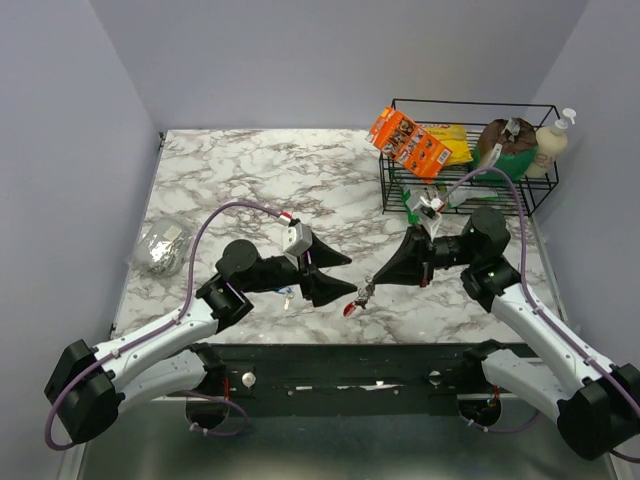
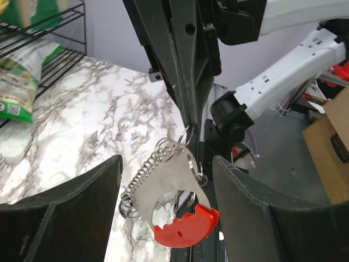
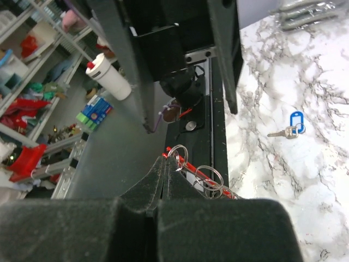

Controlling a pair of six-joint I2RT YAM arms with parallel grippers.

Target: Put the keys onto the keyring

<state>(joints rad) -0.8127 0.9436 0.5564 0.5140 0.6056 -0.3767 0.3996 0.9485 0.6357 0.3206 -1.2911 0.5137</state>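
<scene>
The keyring [image 2: 169,180], a silver plate with a spring coil, small rings and a red curved piece [image 2: 182,232], hangs above the table's front edge. My right gripper [image 1: 375,283] is shut on one of its top rings [image 3: 210,176]. My left gripper [image 2: 166,164] is open, one finger on each side of the hanging keyring and neither touching it. In the top view the left gripper [image 1: 350,277] faces the right one, tip to tip, with the keyring [image 1: 356,299] dangling between them. A key with a blue tag [image 3: 294,123] lies flat on the marble, under the left arm [image 1: 287,295].
A clear plastic bag of grey items sits at the table's left edge. At the back right a black wire rack [image 1: 470,160] holds an orange packet, a yellow packet, a brown-and-green item and a pump bottle. The arms' black base rail [image 1: 340,370] runs along the near edge.
</scene>
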